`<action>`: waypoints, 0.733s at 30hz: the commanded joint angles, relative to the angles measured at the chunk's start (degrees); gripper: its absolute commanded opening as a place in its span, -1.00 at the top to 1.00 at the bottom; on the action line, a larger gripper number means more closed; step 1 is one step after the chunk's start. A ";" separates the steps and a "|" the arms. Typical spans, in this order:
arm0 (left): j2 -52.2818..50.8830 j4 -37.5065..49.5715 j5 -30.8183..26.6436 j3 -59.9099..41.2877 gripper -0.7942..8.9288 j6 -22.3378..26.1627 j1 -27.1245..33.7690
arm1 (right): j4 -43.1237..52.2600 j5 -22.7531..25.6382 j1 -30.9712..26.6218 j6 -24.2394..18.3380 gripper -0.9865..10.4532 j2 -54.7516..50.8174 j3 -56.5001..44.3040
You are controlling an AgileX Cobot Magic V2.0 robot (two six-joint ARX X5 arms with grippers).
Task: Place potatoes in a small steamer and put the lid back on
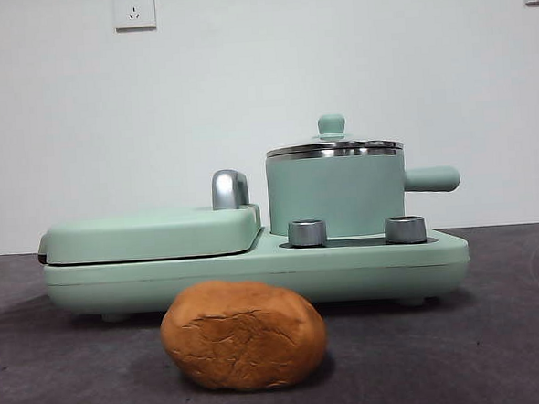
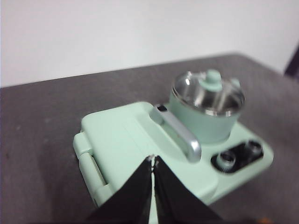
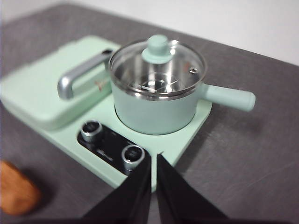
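While lid (image 1: 333,145) caps steamer (image 1: 335,196), potato (image 1: 244,334) sits w/ room.

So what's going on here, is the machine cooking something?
Nothing is being handled yet. The rough orange-brown potato lies on the dark table in front of the mint-green cooker. The small mint-green steamer pot sits on the cooker, its glass lid on. The left pincer and right pincer hover shut above, holding nothing.

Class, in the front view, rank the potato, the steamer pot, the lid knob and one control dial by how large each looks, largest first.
1. Potato, though it sits nearest the camera, so its lead is unsure.
2. Steamer pot.
3. Control dial and lid knob look about alike; I won't rank them.
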 commanded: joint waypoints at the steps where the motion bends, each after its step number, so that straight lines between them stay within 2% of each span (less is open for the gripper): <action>1: 3.06 0.24 0.61 1.42 0.83 13.99 -0.96 | 0.13 2.93 2.23 -10.99 0.80 2.80 2.47; 3: 4.72 0.26 0.59 1.73 0.82 16.94 -1.81 | 0.15 5.84 3.91 -13.73 0.80 4.59 3.39; 5: 5.84 0.52 0.59 1.99 0.82 17.68 -2.60 | 0.31 7.80 5.11 -15.56 0.80 5.84 3.78; 7: 6.54 2.08 0.59 1.99 0.75 17.18 -3.39 | 0.57 8.44 6.01 -16.33 0.65 6.78 3.80; 9: 6.73 3.82 0.57 1.99 0.42 15.28 -4.04 | 0.59 9.09 6.51 -16.00 0.41 7.15 3.80; 11: 6.84 6.19 0.55 1.99 0.19 11.76 -4.66 | 0.59 9.62 6.80 -15.41 0.31 7.13 3.80; 17: 7.93 14.53 0.55 1.99 0.19 6.16 -7.96 | 0.68 10.27 6.95 -15.19 0.31 7.08 3.80; 22: 12.50 23.19 -1.25 2.08 0.19 3.65 -12.74 | 1.92 10.40 6.95 -12.48 0.31 7.08 3.80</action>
